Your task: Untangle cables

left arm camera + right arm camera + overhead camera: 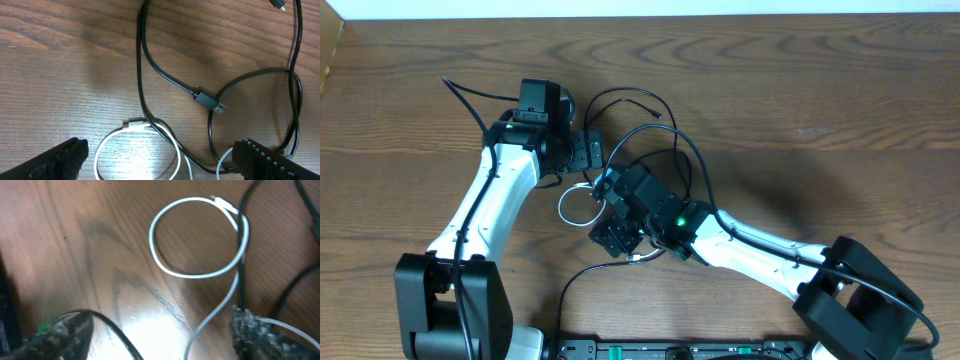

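Finds the white cable [197,275] looped on the table [100,230] just ahead of the right gripper [160,330], tail running lengthwise between its spread, empty jaws, black cables [142,75] crossing. Finds left gripper [162,160] open wider, empty. Judges right nearer.

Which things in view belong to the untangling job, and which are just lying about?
Part of the job:
- white cable, curled in a loop
- black cables, crossing the white one
- black plug on one black cable's end

Not the job:
- left arm's own black wire
- wooden table
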Tool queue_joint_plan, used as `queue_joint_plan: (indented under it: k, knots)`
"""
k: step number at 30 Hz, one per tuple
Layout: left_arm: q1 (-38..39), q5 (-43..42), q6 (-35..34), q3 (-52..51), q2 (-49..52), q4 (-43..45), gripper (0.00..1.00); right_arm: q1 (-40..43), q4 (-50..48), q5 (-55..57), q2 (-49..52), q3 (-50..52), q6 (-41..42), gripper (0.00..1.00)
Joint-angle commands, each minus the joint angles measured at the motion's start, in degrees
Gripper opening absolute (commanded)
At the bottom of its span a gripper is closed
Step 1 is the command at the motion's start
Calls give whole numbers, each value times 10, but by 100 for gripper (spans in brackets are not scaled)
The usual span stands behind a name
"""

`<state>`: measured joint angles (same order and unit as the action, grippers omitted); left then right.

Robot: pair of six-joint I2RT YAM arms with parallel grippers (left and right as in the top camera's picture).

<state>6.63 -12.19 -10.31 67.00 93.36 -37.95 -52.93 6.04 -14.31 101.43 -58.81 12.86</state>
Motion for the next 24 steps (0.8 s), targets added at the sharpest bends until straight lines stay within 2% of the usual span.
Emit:
queue_joint_plan:
  k: [1,16,24]
  knots:
    - [-2,-7,0,4,2,-2,98,-1,24,78,0,0,2,80]
    - [-2,-7,0,4,2,-2,98,1,123,313,0,0,1,81]
    - [-2,-7,0,4,2,-2,98,4,130,334,0,0,-3,84]
